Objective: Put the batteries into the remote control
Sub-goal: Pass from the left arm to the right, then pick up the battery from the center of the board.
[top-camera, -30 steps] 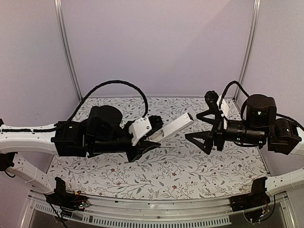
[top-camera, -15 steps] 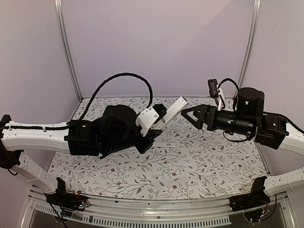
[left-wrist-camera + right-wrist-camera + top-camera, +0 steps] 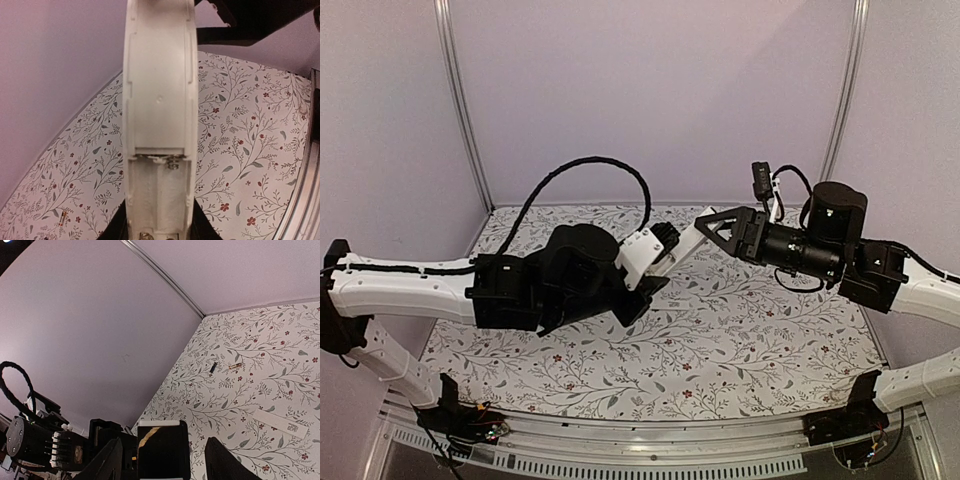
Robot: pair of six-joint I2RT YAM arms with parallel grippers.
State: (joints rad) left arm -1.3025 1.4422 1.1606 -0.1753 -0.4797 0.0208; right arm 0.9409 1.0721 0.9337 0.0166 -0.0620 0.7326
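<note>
My left gripper [image 3: 655, 262] is shut on the white remote control [image 3: 682, 243] and holds it in the air, pointing up and right. In the left wrist view the remote [image 3: 159, 100] shows its open battery compartment [image 3: 159, 200], with springs and no batteries inside. My right gripper [image 3: 713, 228] is open, with its jaws on either side of the remote's far end [image 3: 162, 447] and gaps showing on both sides. The blackish battery [image 3: 212, 368] and the brass battery [image 3: 235, 366] lie side by side on the floral table near the wall.
The thin flat white cover piece [image 3: 281, 423] lies on the table [image 3: 740, 340] apart from the batteries. Purple walls close in the back and sides. A metal rail [image 3: 650, 460] runs along the near edge.
My left arm has shifted and turned the remote a little. My right gripper has turned and moved left, and its open jaws now straddle the remote's far end.
</note>
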